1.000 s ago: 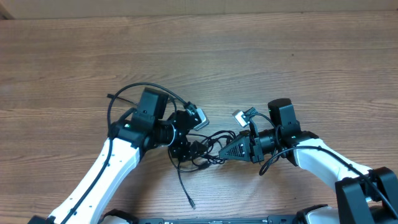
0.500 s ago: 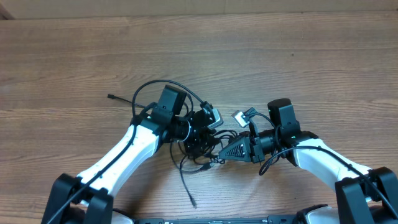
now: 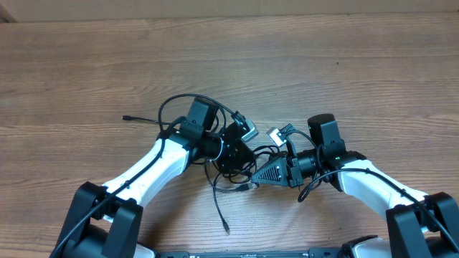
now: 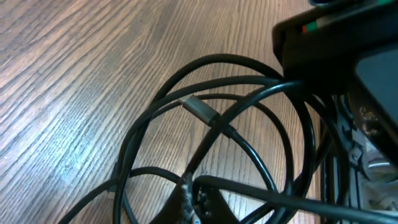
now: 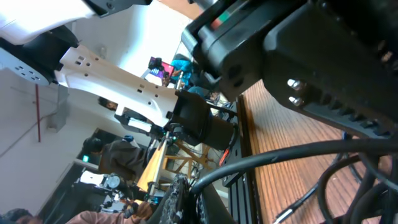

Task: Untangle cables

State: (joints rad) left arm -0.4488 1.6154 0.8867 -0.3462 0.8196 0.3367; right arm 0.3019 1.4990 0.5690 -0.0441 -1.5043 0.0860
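Nearest to the robot base, you see one end of the cables (image 3: 216, 208) lying free on the counter (image 3: 323, 57). It runs from the tangle toward the lower edge of the overhead view and touches nothing else.

A little farther, the two tools meet over the tangle, which sits between them in the middle of the counter. The right tool (image 3: 251, 179) comes in from the right and points left, with its tip at the lower edge of the knot. It is closed narrow. In the right wrist view one cord comes out directly from between its fingertips (image 5: 177, 199) and bends away to the right, so this tool is holding a cord.

The left tool (image 4: 194, 198) comes from the left and stands over the knot, very close to the right one. It is also closed narrow. In the left wrist view a cord goes straight down into its tips, so it appears to be pinching that cord. How firmly, you cannot tell from here.

Beyond the left tool's tips, several black loops lie over each other on the wood. One cord carries a short silvery plug (image 4: 199, 111), which lies under a crossing cord. The dark body of the right arm (image 4: 336, 43) fills the upper right corner of this view.

Farther still, a wide loop rises around the left wrist. The other thin end lies far to the left on the counter, well apart from the knot.
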